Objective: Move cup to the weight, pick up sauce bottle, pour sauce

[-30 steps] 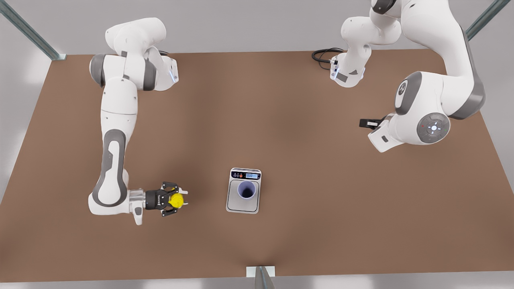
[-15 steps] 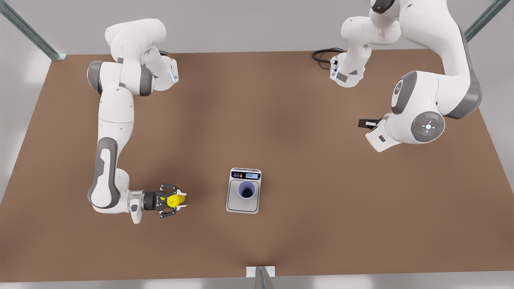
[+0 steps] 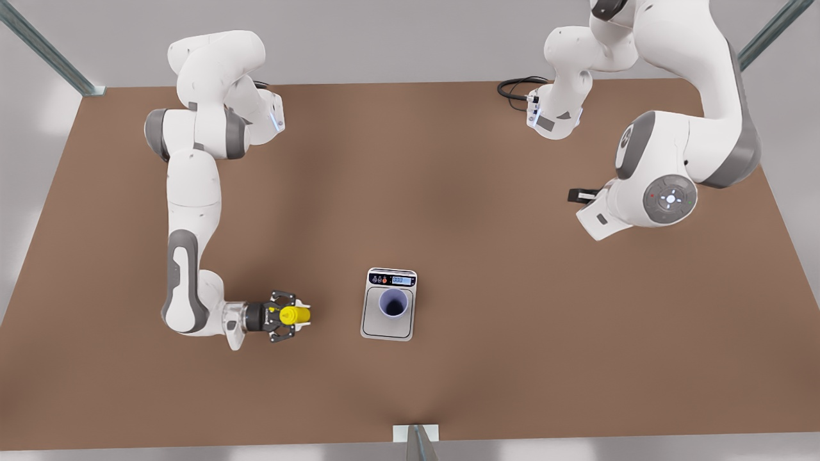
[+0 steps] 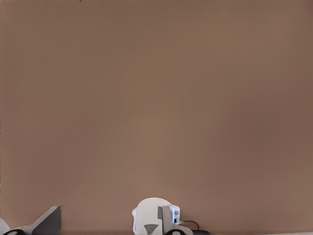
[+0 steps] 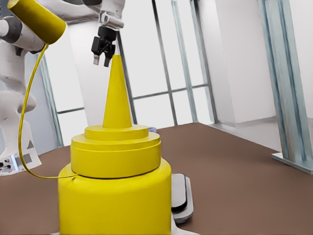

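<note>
**Sauce bottle gripped, cup in place on the weight.** The cup (image 3: 393,303) is shown standing upright on the plate of the weight (image 3: 387,330), just below the display strip and within the plate's outline. The sauce bottle (image 3: 300,314) is seen to the front view's left of the weight, near it but clearly apart. It is clamped at its body between the fingers of the right gripper (image 3: 291,315). In the front view the nozzle appears directed up toward the camera. In the right wrist view the bottle (image 5: 115,196) is seen from close by, with its cone-shaped nozzle uncovered and a cap hanging loose on a thin yellow tether. Whether the bottle is clear of the table (image 3: 512,358) cannot be told. The left gripper (image 3: 580,194) is held well away from the weight, toward the front view's upper right, where its arm waits. It is empty and open.

**Risks judged from this stage.** The carry to the cup and the pour are taken to remain.
- The cup is narrower than the plate, so the nozzle tip would have to be brought above a small opening. If the tilt were begun too far from the weight, sauce could be spilled on the plate or the table.
- The cup could be struck and toppled by the gripper or the nozzle if the approach were made too low.
- A soft squeeze bottle may be deformed by the clamp, so sauce could be forced out early, or the bottle could slip and turn when tilted.
- The loose cap could swing across the stream.
</note>
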Motion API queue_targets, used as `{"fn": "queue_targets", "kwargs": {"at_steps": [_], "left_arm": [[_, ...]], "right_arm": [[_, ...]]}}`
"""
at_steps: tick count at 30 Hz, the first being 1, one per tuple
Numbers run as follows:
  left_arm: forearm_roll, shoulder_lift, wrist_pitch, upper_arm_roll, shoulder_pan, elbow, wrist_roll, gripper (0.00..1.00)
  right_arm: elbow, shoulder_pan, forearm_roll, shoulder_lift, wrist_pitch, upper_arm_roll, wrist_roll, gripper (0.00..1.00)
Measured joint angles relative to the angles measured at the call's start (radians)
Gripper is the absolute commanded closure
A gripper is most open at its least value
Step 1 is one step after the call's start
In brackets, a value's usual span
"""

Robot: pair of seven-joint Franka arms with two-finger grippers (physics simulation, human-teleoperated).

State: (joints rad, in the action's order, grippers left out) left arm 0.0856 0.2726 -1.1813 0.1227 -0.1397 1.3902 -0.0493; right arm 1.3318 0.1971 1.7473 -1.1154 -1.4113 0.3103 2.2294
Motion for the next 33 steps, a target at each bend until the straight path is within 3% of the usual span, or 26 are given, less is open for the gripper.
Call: {"fn": "queue_targets", "kwargs": {"at_steps": [6, 7, 8, 9, 33], "left_arm": [[0.01, -0.001, 0.0, 0.003, 0.002, 0.0, -0.001, 0.0], [0.011, -0.001, 0.0, 0.004, 0.002, 0.0, -0.001, 0.0], [0.011, -0.001, 0.0, 0.004, 0.002, 0.0, -0.002, 0.0], [0.012, -0.001, 0.001, 0.005, 0.001, 0.0, -0.002, 0.0], [0.018, 0.0, 0.001, 0.007, -0.008, -0.014, -0.005, 0.0]], "right_arm": [[0.0, -0.001, 0.002, -0.015, 0.001, -0.011, 0.038, 0.48], [0.0, -0.002, 0.002, -0.016, 0.001, -0.012, 0.043, 0.42], [0.0, -0.002, 0.002, -0.015, 0.001, -0.013, 0.048, 0.04], [0.0, -0.002, 0.003, -0.015, 0.001, -0.014, 0.052, 0.0], [-0.003, -0.048, 0.002, -0.013, 0.016, -0.012, 0.113, 0.0]]}}
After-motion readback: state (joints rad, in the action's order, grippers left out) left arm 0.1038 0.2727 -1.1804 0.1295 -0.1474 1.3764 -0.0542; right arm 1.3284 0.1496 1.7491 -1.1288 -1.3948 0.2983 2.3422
